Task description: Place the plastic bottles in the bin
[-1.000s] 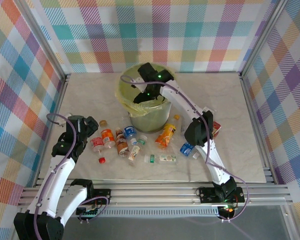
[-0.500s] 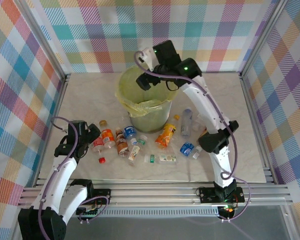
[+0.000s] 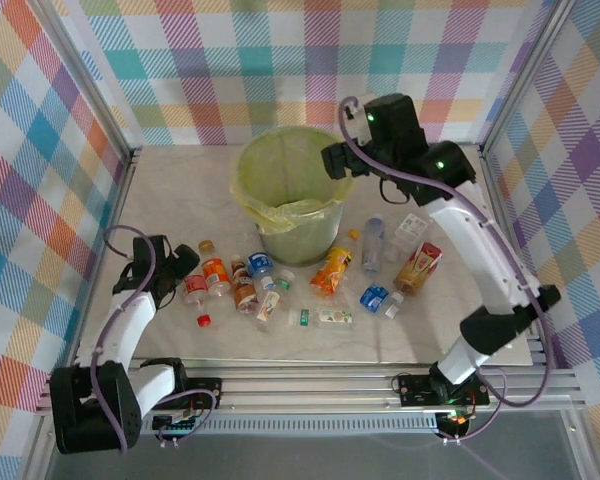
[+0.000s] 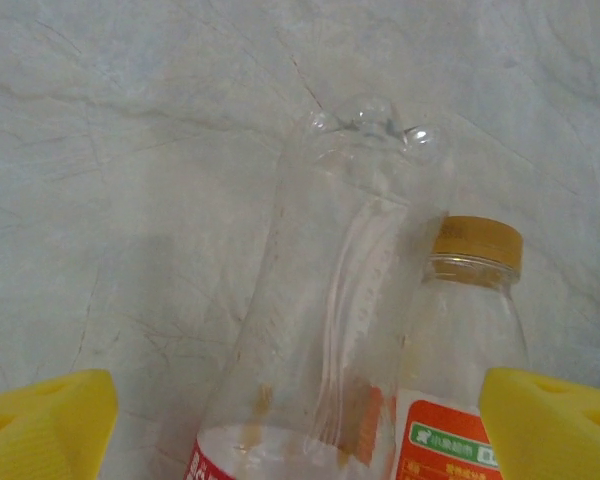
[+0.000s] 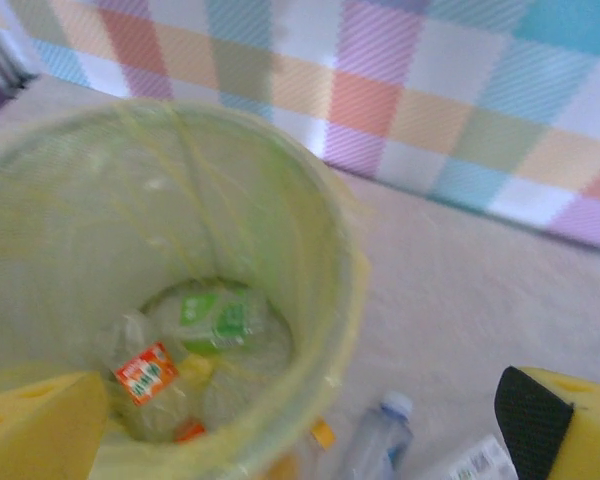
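We count one bin, at least two plastic bottles inside it, and about twelve more (some overlapping) on the table.

The plastic bottles lie before the bin, some inside

Pale marbled tabletop under me, faint grey veins. Plaid cloth walls in pastel checks on the left, far and right sides. Aluminium rails run along my near edge.
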Available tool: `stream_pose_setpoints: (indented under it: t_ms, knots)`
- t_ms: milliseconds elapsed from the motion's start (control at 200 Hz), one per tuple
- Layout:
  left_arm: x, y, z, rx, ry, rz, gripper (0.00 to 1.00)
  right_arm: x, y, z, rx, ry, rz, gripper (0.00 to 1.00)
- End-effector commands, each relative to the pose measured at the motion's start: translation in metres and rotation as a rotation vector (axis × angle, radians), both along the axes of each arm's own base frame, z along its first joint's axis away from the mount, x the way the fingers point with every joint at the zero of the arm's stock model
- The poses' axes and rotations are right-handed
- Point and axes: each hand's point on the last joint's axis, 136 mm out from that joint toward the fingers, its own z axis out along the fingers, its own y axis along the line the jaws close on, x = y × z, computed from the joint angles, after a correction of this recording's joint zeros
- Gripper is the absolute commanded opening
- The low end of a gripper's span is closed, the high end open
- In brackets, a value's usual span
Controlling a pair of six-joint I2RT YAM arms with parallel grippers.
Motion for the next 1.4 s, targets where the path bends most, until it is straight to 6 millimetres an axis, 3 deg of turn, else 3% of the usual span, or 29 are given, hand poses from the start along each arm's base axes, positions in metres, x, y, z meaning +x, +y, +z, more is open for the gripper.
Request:
stream_pose_setpoints:
  t_ms: [0,310,545,735,1200,1395]
  knots:
    - [0.018,0.003,0.012,-0.013,-0.057,-0.012,0.93,-0.011,-0.032,0.009,0.078,-0.074,-0.141,1.00]
    - [0.033,0.008,0.003,-0.020,-0.036,-0.011,0.91,-0.058,-0.098,-0.035,0.181,-0.072,-0.316,1.00]
    - [0.043,0.002,-0.013,-0.070,-0.017,-0.023,0.89,-0.064,-0.130,-0.112,0.158,0.150,-0.493,1.00]
    - [0.046,0.003,-0.023,-0.079,0.008,-0.011,0.81,-0.066,-0.137,-0.170,0.187,0.334,-0.548,1.00]
    - [0.036,0.017,-0.045,-0.026,0.084,0.052,0.72,-0.072,-0.155,-0.203,0.247,0.418,-0.621,1.00]
    - [0.035,0.019,-0.031,-0.007,0.058,0.050,0.64,-0.073,-0.161,-0.215,0.237,0.464,-0.654,1.00]
